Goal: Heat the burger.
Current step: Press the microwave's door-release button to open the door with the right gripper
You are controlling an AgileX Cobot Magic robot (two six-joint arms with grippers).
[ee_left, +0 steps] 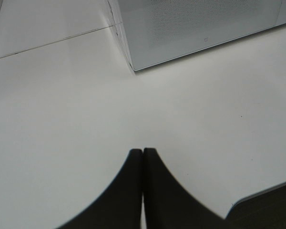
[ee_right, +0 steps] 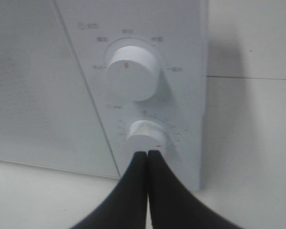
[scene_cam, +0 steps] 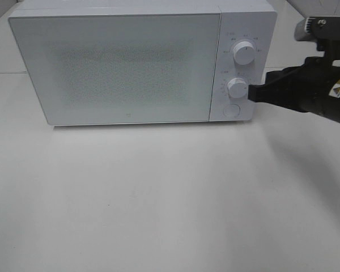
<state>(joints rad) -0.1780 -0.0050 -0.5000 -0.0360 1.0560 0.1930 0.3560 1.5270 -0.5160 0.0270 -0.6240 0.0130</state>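
The burger is out of view. The white microwave point(scene_cam: 124, 62) stands at the back of the table with its door closed. On its control panel are an upper knob point(scene_cam: 243, 54) and a lower knob point(scene_cam: 237, 89). My right gripper point(scene_cam: 253, 92) is shut, with its tips against the right edge of the lower knob. In the right wrist view the shut right gripper point(ee_right: 148, 153) meets the lower knob point(ee_right: 145, 132) just under the upper knob point(ee_right: 132, 71). My left gripper point(ee_left: 143, 151) is shut on nothing, above bare table near the microwave's corner point(ee_left: 131, 67).
A round button point(scene_cam: 232, 110) sits below the knobs. The white table point(scene_cam: 158, 198) stretches in front of the microwave, and a seam point(ee_left: 52, 40) crosses it beside the microwave. A dark edge point(ee_left: 271, 205) shows in a corner of the left wrist view.
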